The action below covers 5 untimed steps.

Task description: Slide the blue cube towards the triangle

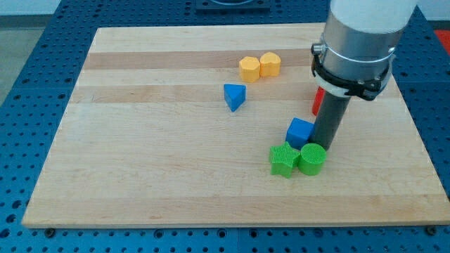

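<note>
The blue cube (299, 131) lies right of the board's middle. My tip (322, 146) stands right against the cube's right side, just above the green cylinder (312, 159). The blue triangle (235, 96) lies up and to the left of the cube, with bare wood between them. The rod and its grey housing come down from the view's top right.
A green star-shaped block (283, 159) touches the green cylinder, just below the cube. A yellow hexagon (249, 69) and a yellow heart-like block (270, 65) sit near the view's top. A red block (318, 101) is partly hidden behind the rod. The wooden board (140, 154) lies on a blue perforated table.
</note>
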Each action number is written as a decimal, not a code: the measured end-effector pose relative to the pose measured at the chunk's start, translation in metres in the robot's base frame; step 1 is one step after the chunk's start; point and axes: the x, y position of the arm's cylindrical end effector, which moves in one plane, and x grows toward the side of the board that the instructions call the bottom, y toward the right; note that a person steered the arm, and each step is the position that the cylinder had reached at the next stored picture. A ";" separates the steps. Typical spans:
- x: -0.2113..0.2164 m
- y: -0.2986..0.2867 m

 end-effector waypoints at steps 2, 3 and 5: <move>-0.004 -0.018; -0.004 -0.032; -0.014 -0.045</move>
